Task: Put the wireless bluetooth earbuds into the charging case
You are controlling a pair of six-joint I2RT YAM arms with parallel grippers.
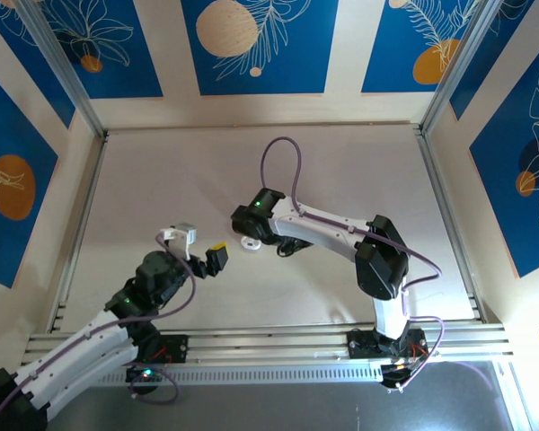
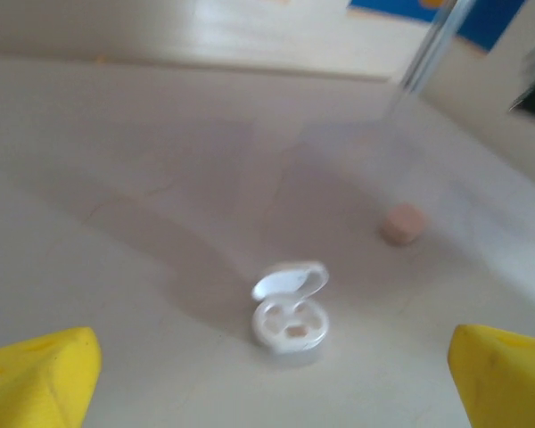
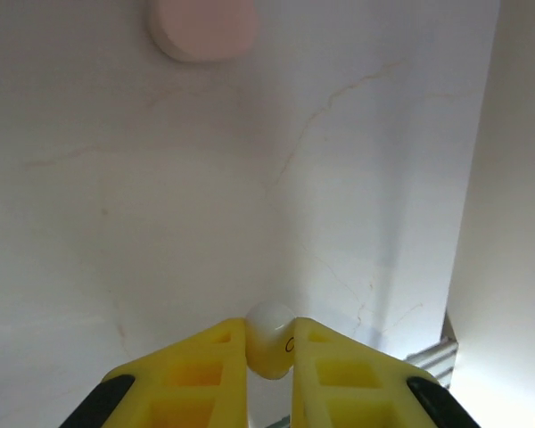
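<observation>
Gleaming round white earbud (image 3: 269,334) inside blocky yellow right end effector (image 3: 269,355)

No text, label, brand, number or sign can be read. At the lower centre of the right wrist view, one of the yellow fingers (image 3: 339,379) bears a small dark curved mark on its inner edge. It is too small to tell as a letter.
</observation>
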